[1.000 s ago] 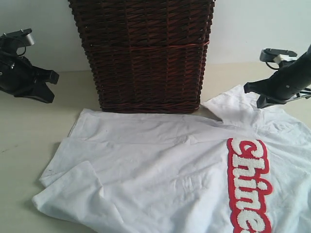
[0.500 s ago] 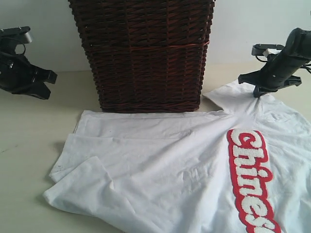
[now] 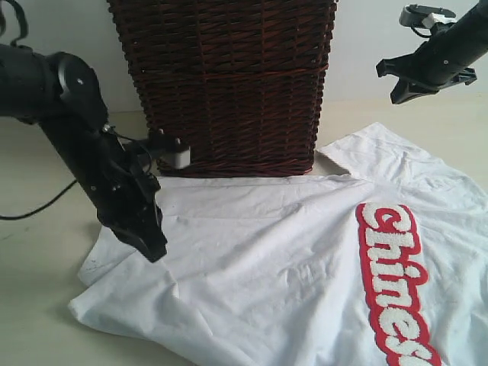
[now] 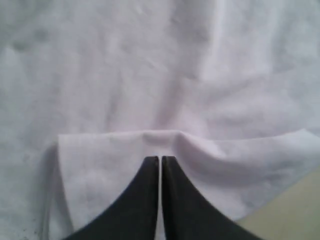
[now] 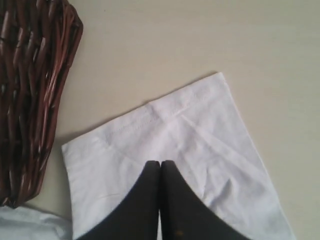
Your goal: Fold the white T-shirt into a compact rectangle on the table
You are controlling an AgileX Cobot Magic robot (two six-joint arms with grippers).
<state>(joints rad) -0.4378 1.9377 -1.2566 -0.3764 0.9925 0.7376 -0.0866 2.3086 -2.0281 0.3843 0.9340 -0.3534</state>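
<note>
White T-shirt (image 3: 290,252) lies spread on the table (image 3: 38,229), right in front of the dark wicker basket (image 3: 229,84). Its far hem nearly touches the basket's base. It is chest-up, with wrinkles. The red-outlined fuzzy lettering (image 3: 393,282) runs down the cloth in front of the basket's right corner and beyond. One short sleeve (image 3: 374,156) lies flat on the table just past the basket's right side.

Left gripper (image 3: 155,250) is coming down above the shirt in front of the basket's left corner, black arm slanting in from the basket's left. The tips are in the air above the shirt's left part. The left wrist view shows the jaws pressed nearly together with only a thin slit between them. The tips are above a doubled-over flap of cloth (image 4: 110,170), which bunches up just ahead of them. Cannot tell if any fabric is caught between the jaws.

Right gripper (image 3: 395,82) hangs in the air off the basket's upper right, well clear of the table. Its jaws are pressed together and hold nothing. The right wrist view looks straight down on the flat sleeve, with the basket's wall at the edge of the view. The gripper does not touch the shirt.
</note>
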